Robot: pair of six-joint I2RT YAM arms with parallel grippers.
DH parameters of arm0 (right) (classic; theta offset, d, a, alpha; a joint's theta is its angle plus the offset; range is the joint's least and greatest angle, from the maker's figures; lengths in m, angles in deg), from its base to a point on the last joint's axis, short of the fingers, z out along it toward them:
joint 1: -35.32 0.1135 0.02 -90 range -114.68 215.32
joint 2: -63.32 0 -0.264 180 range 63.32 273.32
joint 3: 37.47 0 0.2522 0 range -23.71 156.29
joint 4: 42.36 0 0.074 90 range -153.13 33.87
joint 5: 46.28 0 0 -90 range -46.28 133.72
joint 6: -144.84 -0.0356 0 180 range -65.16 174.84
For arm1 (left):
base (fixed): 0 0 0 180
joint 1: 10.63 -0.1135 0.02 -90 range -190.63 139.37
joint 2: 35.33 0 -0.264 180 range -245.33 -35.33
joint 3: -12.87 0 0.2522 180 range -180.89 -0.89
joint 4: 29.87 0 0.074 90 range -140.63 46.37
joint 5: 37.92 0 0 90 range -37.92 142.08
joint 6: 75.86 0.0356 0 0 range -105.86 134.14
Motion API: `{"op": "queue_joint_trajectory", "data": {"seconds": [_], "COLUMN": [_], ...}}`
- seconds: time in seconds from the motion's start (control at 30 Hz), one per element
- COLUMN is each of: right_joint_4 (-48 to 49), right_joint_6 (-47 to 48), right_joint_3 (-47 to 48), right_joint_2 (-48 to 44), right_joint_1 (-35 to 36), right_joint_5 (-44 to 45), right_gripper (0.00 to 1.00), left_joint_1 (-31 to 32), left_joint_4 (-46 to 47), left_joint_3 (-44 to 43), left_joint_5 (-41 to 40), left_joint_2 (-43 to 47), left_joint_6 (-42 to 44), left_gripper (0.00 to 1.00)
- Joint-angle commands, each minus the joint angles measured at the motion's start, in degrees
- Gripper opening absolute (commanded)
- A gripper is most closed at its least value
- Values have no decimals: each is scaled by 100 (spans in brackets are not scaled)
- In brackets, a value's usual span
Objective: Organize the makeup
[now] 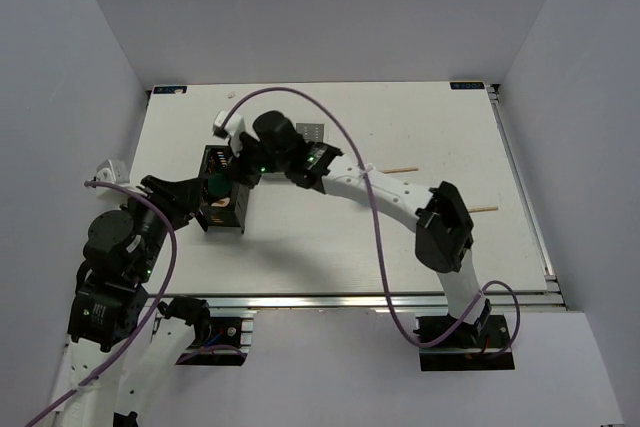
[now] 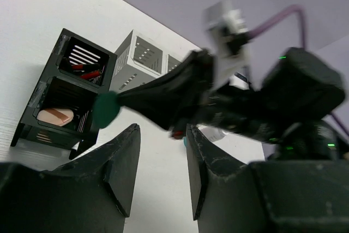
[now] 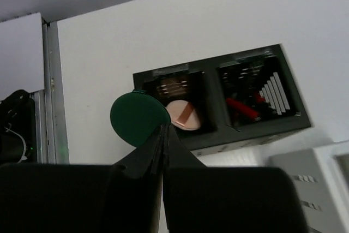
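Observation:
My right gripper (image 3: 163, 128) is shut on the edge of a dark green disc (image 3: 139, 117) and holds it just in front of the black open-frame holder (image 3: 218, 137). One compartment of the holder has a pink round pad (image 3: 182, 114), the other has red-and-black tubes (image 3: 242, 107). In the top view the disc (image 1: 213, 187) hangs over the holder (image 1: 228, 222), at the right gripper (image 1: 220, 185). My left gripper (image 2: 161, 135) is open and empty, close to the holder's near left side. Two wooden sticks (image 1: 400, 167) (image 1: 482, 209) lie on the table to the right.
The white perforated box (image 2: 143, 57) stands to the right of the black holder and is partly under my right arm in the top view (image 1: 312, 133). A white item with a teal end (image 2: 214, 133) shows just beyond my left finger. The table's left edge (image 1: 140, 162) is close.

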Motion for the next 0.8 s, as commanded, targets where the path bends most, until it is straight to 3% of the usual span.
{"op": "queue_joint_trajectory", "data": {"seconds": [0.0, 0.43, 0.63, 0.77], "right_joint_4": [449, 801, 809, 425], "right_joint_6": [21, 302, 398, 705], "right_joint_3": [424, 654, 540, 645], "right_joint_2": [305, 1071, 905, 211], "right_joint_1": [172, 348, 348, 252], "right_joint_5": [604, 1440, 1204, 170], "right_gripper": [0, 0, 21, 54], "left_joint_1": [-15, -24, -15, -24], "left_joint_4": [-159, -247, -89, 340], "left_joint_3": [-111, 64, 100, 187], "left_joint_5": [84, 49, 198, 637], "left_joint_2": [110, 295, 181, 14], "left_joint_6": [75, 40, 57, 83], "left_gripper": [49, 51, 51, 52]}}
